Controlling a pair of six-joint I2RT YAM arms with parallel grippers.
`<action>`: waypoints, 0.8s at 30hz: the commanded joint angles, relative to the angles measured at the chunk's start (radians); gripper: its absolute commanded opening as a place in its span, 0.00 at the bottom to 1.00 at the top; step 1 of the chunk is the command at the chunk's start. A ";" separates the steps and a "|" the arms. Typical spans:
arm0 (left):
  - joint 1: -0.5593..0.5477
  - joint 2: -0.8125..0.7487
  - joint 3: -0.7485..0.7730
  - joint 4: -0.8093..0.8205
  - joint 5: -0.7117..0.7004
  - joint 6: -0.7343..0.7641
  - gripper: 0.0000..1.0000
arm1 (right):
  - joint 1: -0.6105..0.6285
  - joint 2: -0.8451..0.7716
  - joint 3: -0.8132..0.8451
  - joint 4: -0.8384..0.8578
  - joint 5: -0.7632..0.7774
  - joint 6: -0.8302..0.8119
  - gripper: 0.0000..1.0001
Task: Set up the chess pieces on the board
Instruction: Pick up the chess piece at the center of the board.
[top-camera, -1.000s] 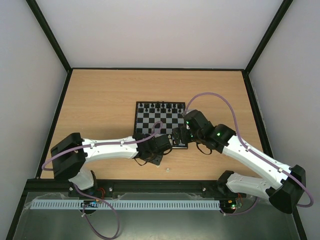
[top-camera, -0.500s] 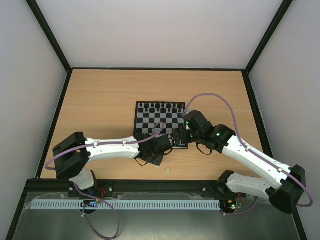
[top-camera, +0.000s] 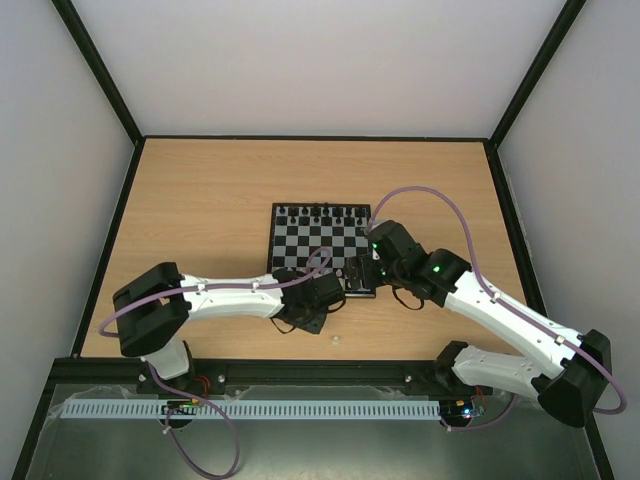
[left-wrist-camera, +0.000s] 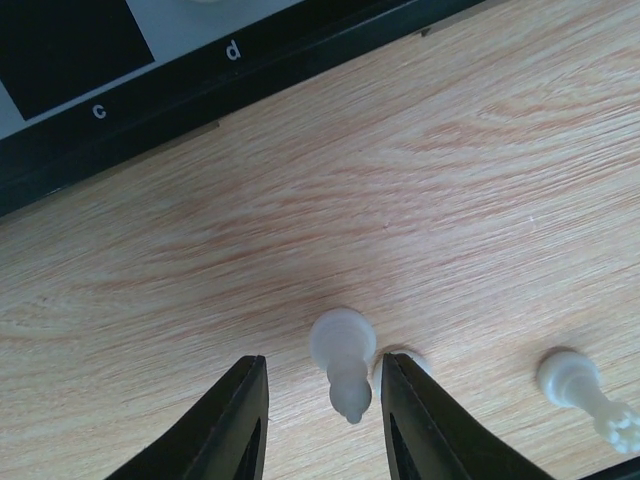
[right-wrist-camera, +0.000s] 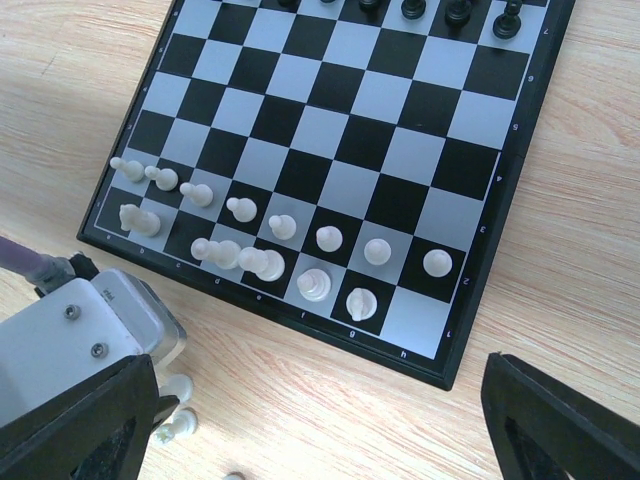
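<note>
Left gripper (left-wrist-camera: 325, 362) is down on the wooden table (left-wrist-camera: 450, 150), just off the near edge of the board (right-wrist-camera: 362, 143), beside the border letters c and d. Its fingers (left-wrist-camera: 240, 420) straddle a small white piece (left-wrist-camera: 343, 362). The finger on the right of the wrist view sits right against the piece and the other shows a gap, so we cannot tell whether it is actually clamped. A second white piece (left-wrist-camera: 585, 388) stands upright nearby on the table, outside the fingers, and a third is mostly hidden behind one finger. Right gripper (right-wrist-camera: 320, 400) hovers over the board's near right corner with jaws spread wide and nothing between them. On the board, a row of eight white pawns (right-wrist-camera: 283, 226) stands on the second rank from the near edge. Several white back-rank pieces (right-wrist-camera: 313, 284) are behind them on the nearest rank, which has visible empty squares. Black pieces (right-wrist-camera: 458, 12) line the far edge. In the top view one more stray white piece (top-camera: 336, 340) sits on the table, near the left arm's wrist and well short of the board.
</note>
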 joint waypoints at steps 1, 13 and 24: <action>0.008 0.027 -0.010 0.000 0.011 0.017 0.34 | -0.004 -0.007 -0.011 0.000 -0.007 -0.011 0.89; 0.014 0.052 -0.007 0.009 0.018 0.029 0.23 | -0.004 -0.012 -0.014 0.001 -0.013 -0.011 0.88; 0.019 0.047 0.033 -0.023 -0.004 0.037 0.08 | -0.003 -0.012 -0.016 0.003 -0.015 -0.013 0.87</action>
